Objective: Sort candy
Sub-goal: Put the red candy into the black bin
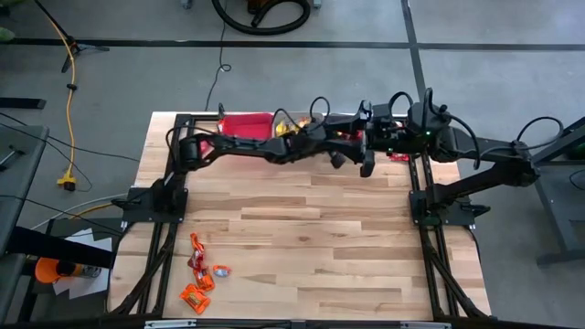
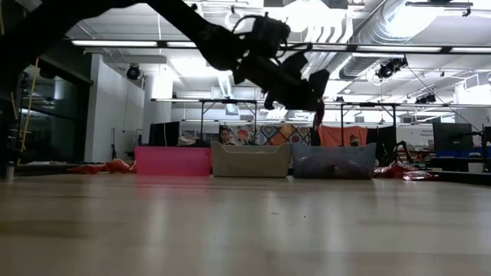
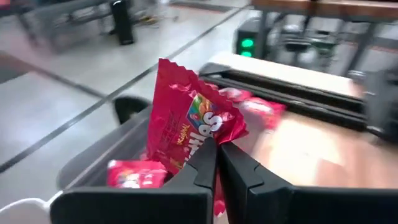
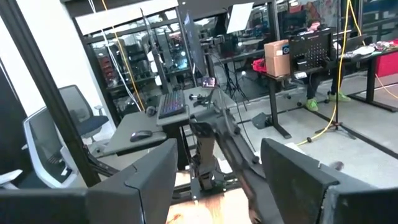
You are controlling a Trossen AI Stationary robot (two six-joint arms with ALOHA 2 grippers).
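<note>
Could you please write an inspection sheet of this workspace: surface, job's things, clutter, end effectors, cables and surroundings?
Surface: wooden table, mostly bare.
Job's things: loose candies near the front left corner; red candy packet in the left end effector; red bin, grey bin, dark bin in a row at the far edge.
Clutter: nothing seen on the table.
End effectors: left end effector shut on the red candy packet, above the dark bin; right end effector open, empty.
Cables: yellow cable on the floor, left.
Surroundings: desks, chair, workshop room.

Left gripper clamped; right gripper spread.
</note>
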